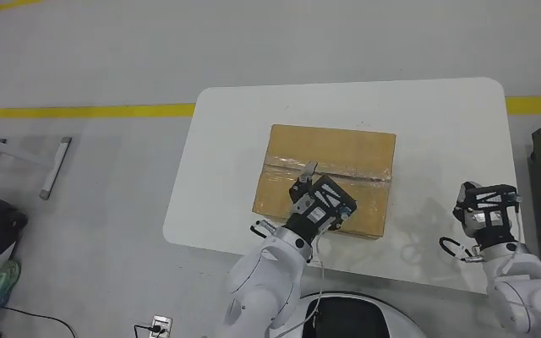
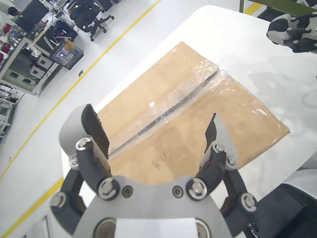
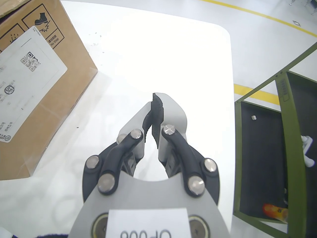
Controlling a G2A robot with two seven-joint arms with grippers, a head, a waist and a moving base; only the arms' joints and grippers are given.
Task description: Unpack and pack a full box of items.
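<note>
A closed brown cardboard box point(image 1: 330, 173) lies in the middle of the white table point(image 1: 439, 118), its top seam covered with clear tape point(image 2: 188, 92). My left gripper point(image 1: 314, 188) hovers open over the box's near half, with nothing between its fingers point(image 2: 95, 127). My right gripper point(image 1: 486, 203) is shut and empty above the table's near right corner, well clear of the box. The right wrist view shows the box's side point(image 3: 37, 75) with a white label, and that gripper's point(image 3: 154, 105) pads pressed together.
A green-framed rack with black shelves point(image 3: 272, 144) stands just off the table's right edge. A yellow floor line point(image 1: 93, 110) runs behind the table. Bare tabletop surrounds the box, widest on the right.
</note>
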